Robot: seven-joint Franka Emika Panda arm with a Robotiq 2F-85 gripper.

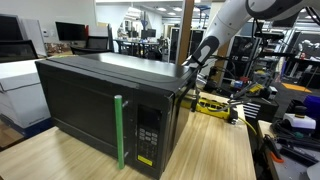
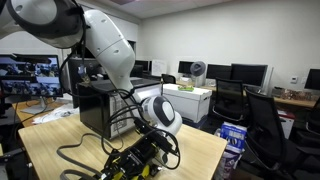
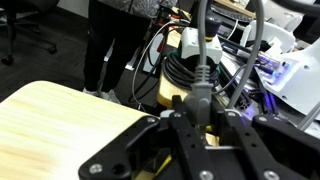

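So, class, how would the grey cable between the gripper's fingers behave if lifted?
Probably floppy: the grey cable is thin and long, but has a thick plug where it meets the gripper. Likely light for its length, but it may snag, since it passes a tangle of other cables.

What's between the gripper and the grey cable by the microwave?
Nothing visible. In the wrist view the grey cable runs between the fingers of the gripper, which look closed on it. The microwave sits beside them, not in between.

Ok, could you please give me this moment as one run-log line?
jaws: closed on grey cable | position: at microwave rear corner | microwave door: shut | support: wooden table
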